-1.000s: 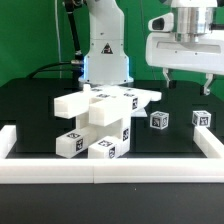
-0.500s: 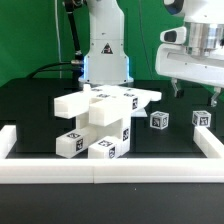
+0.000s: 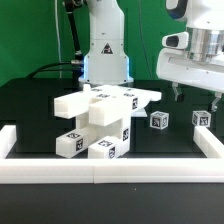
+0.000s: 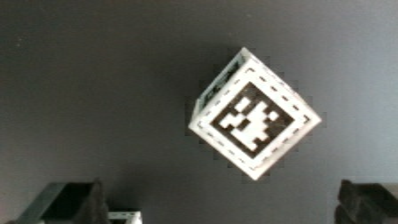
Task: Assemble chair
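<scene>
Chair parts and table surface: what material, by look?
Chair parts: matte white blocks with sharp edges, likely moulded or 3D-printed plastic. They carry printed black-and-white tags. Table: flat matte black with no glare, perhaps cloth or painted board; cannot tell which.

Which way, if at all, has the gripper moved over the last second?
Yes: the gripper dropped and shifted toward the exterior view's right, ending nearer the rightmost small block.

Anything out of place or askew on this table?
The big white chair parts are joined into one chair, lying tipped over mid-table. Two small tagged blocks sit apart at the exterior view's right. No damage visible.
</scene>
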Robot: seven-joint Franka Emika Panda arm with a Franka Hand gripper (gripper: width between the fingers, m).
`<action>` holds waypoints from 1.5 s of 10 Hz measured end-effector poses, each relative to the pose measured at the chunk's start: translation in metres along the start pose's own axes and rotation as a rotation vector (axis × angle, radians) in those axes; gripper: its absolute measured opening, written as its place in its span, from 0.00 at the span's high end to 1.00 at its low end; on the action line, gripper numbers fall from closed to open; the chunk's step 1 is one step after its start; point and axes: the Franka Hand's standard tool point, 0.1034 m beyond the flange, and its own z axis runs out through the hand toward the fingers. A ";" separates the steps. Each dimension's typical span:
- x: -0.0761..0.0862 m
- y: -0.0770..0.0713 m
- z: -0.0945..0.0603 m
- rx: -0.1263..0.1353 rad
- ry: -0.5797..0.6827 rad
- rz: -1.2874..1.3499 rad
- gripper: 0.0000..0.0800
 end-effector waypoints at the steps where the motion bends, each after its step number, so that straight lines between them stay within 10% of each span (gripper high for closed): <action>1: 0.000 0.000 0.000 0.000 0.000 0.000 0.19; 3: 0.009 0.003 0.000 0.079 0.046 0.050 0.19; 7: 0.002 -0.006 0.007 0.122 0.089 0.046 0.19; 15: -0.016 -0.003 0.027 0.076 0.081 0.006 0.19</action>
